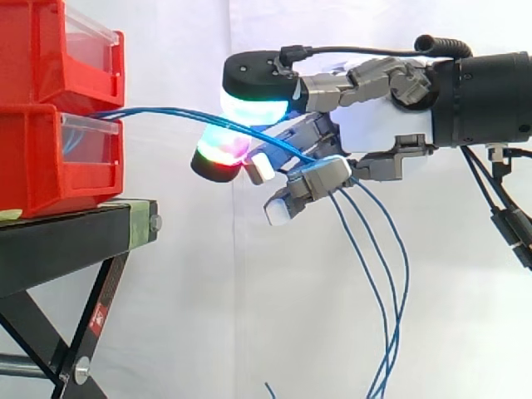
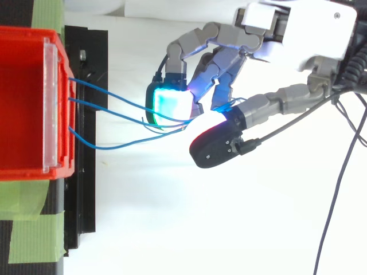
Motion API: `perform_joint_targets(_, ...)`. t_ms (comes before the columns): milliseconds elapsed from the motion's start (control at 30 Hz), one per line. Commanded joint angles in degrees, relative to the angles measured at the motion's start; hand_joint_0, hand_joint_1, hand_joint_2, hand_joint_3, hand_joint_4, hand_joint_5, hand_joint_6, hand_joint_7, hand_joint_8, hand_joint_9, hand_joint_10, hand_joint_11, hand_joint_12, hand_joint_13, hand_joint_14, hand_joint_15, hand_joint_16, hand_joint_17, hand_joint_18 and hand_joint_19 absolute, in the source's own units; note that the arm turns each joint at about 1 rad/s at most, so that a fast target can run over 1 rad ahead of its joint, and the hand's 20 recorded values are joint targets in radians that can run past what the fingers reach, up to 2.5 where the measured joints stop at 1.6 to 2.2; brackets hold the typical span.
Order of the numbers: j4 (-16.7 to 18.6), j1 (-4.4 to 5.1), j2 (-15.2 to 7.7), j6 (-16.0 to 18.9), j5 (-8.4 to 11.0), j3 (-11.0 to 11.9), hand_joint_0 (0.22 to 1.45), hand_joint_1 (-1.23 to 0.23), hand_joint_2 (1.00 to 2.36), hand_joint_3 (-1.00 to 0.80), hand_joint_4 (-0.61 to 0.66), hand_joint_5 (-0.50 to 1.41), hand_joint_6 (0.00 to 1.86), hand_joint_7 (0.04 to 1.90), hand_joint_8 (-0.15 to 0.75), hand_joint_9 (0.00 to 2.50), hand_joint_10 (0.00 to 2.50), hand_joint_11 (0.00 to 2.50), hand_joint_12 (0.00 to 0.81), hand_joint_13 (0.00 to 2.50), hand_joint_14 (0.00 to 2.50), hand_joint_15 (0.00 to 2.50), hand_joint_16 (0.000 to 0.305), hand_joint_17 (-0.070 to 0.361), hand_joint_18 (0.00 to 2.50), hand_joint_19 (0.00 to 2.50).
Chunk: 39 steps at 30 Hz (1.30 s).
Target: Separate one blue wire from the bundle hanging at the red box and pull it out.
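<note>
Several thin blue wires leave the front of the lower red box and run right to my hand. They pass between its curled fingers and thumb, beneath a cyan-green glowing pad and beside a red glowing one. Behind the hand the wires' loose ends hang down in long loops. From above, three blue wires fan out of the red box and converge between the hand's parted fingers. The hand is partly open around the bundle, to the right of the box.
A second red box is stacked on the lower one. Both rest on a black stand with slanted legs and green tape on its top. A white curtain hangs behind.
</note>
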Motion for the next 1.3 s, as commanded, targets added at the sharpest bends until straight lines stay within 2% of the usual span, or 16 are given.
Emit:
perform_joint_targets(0, -0.1, 0.02, 0.0, 0.0, 0.00, 0.0, 0.58, -0.68, 1.01, -0.43, 0.21, -0.26, 0.78, 1.10, 0.353, 0.85, 0.02, 1.06, 0.318, 1.36, 0.29, 1.48, 0.056, 0.126, 0.66, 0.81)
perform_joint_targets(367, 0.2, 0.02, 0.0, 0.0, 0.00, 0.0, 0.68, -0.67, 1.02, -0.23, 0.22, -0.25, 0.83, 1.05, 0.354, 0.92, 0.02, 1.09, 0.304, 1.41, 0.24, 1.51, 0.054, 0.121, 0.68, 0.81)
perform_joint_targets(567, 0.1, 0.02, 0.0, -0.1, 0.00, 0.0, 0.69, -0.68, 1.03, -0.13, 0.22, -0.25, 0.84, 1.06, 0.352, 0.94, 0.02, 1.09, 0.299, 1.42, 0.23, 1.52, 0.053, 0.120, 0.69, 0.82)
perform_joint_targets(700, 0.2, 0.02, 0.0, -0.1, 0.00, 0.0, 0.71, -0.82, 1.02, -0.21, 0.21, -0.25, 0.84, 1.08, 0.341, 0.91, 0.02, 1.10, 0.304, 1.40, 0.20, 1.55, 0.053, 0.119, 0.68, 0.81)
perform_joint_targets(900, 0.2, 0.10, 0.0, -0.1, 0.09, 0.0, 0.74, -0.94, 1.02, -0.31, 0.20, -0.26, 0.84, 1.11, 0.326, 0.87, 0.02, 1.08, 0.304, 1.38, 0.15, 1.59, 0.052, 0.116, 0.68, 0.77)
perform_joint_targets(1133, 0.1, 0.10, 0.0, 0.0, 0.09, 0.0, 0.76, -0.95, 1.01, -0.35, 0.19, -0.26, 0.84, 1.12, 0.315, 0.84, 0.02, 1.08, 0.300, 1.38, 0.16, 1.58, 0.052, 0.116, 0.68, 0.77)
perform_joint_targets(1233, 0.0, 0.10, 0.0, 0.0, 0.09, 0.0, 0.73, -0.93, 1.01, -0.34, 0.19, -0.26, 0.84, 1.10, 0.323, 0.84, 0.02, 1.08, 0.304, 1.39, 0.15, 1.59, 0.052, 0.116, 0.69, 0.78)
perform_joint_targets(1267, 0.1, 0.10, 0.0, 0.0, 0.09, 0.0, 0.68, -0.88, 1.02, -0.33, 0.20, -0.26, 0.83, 1.10, 0.336, 0.87, 0.02, 1.08, 0.302, 1.38, 0.18, 1.57, 0.052, 0.117, 0.69, 0.81)
